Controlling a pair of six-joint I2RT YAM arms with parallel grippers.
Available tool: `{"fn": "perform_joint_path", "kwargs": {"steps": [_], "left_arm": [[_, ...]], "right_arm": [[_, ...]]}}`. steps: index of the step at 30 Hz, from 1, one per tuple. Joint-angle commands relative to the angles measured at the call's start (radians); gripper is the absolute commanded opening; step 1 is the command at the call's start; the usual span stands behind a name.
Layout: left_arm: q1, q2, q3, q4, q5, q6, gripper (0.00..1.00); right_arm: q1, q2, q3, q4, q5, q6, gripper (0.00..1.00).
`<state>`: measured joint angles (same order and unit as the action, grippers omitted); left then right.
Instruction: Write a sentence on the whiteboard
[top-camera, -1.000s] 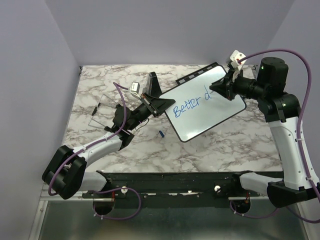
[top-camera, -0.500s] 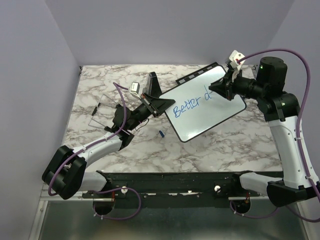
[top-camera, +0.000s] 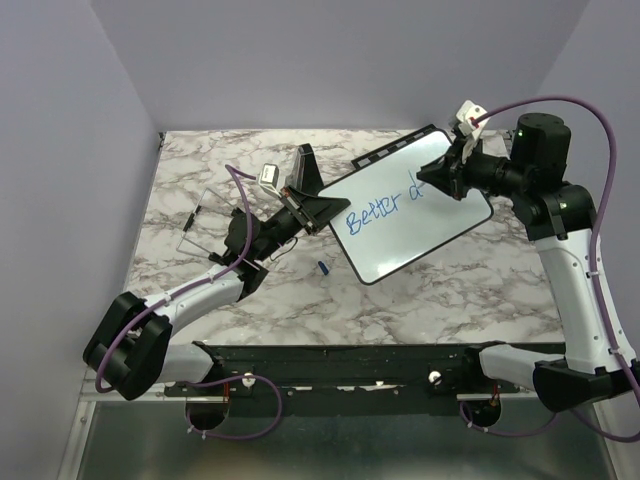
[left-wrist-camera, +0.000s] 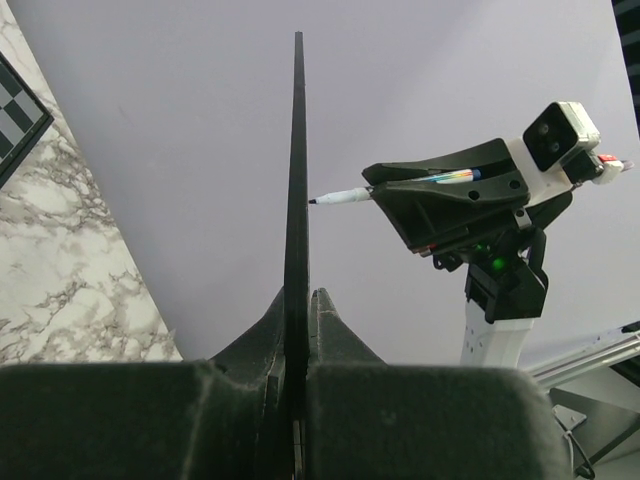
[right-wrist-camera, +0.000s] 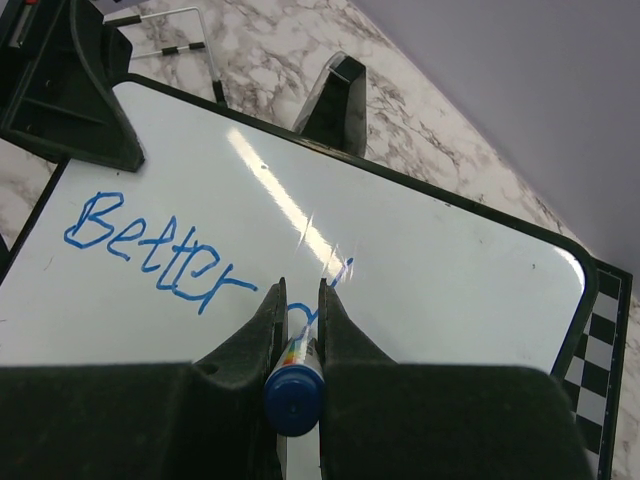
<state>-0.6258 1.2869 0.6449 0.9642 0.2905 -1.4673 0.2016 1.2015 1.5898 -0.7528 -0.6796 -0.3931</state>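
The whiteboard (top-camera: 420, 222) is tilted above the table, with my left gripper (top-camera: 318, 210) shut on its left edge. In the left wrist view the whiteboard (left-wrist-camera: 297, 180) stands edge-on between the closed jaws of my left gripper (left-wrist-camera: 300, 305). The sentence (top-camera: 375, 212) reads "Better d" in blue. My right gripper (top-camera: 440, 180) is shut on a blue marker (right-wrist-camera: 293, 395), whose tip touches the board at the "d". In the right wrist view the sentence (right-wrist-camera: 150, 255) runs across the whiteboard (right-wrist-camera: 450, 250), ahead of my right gripper (right-wrist-camera: 298, 300).
A checkered chessboard (top-camera: 398, 149) lies under the whiteboard's far side. A small blue cap (top-camera: 324, 266) rests on the marble table in front of the board. A black stand (top-camera: 305, 165) and a clear wire-edged holder (top-camera: 200, 225) sit to the left. Walls close in the back and both sides.
My right gripper has shifted slightly with the marker, and the stroke of the "d" has grown a little. The left arm and the board have not moved.
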Motion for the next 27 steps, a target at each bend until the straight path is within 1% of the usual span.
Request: {"fn": "perform_joint_path", "kwargs": {"steps": [1, 10, 18, 21, 23, 27], "left_arm": [[0.001, -0.046, 0.007, 0.156, 0.001, -0.053, 0.0], [0.001, -0.032, 0.013, 0.165, 0.006, -0.059, 0.0], [0.001, -0.031, 0.015, 0.153, 0.001, -0.056, 0.0], [0.003, -0.032, 0.01, 0.149, -0.001, -0.054, 0.0], [0.003, -0.035, 0.009, 0.149, -0.002, -0.054, 0.0], [0.003, -0.035, 0.009, 0.153, -0.001, -0.054, 0.0]], "right_arm": [[-0.007, 0.012, -0.025, 0.02, -0.029, 0.013, 0.01], [-0.007, 0.009, -0.031, 0.033, 0.029, 0.011, 0.01], [-0.005, 0.003, 0.035, 0.018, -0.054, 0.043, 0.01], [-0.005, 0.0, 0.041, 0.017, -0.012, 0.04, 0.01], [-0.005, -0.002, 0.03, 0.02, 0.05, 0.036, 0.01], [-0.007, -0.005, 0.013, 0.026, 0.104, 0.03, 0.01]]}}
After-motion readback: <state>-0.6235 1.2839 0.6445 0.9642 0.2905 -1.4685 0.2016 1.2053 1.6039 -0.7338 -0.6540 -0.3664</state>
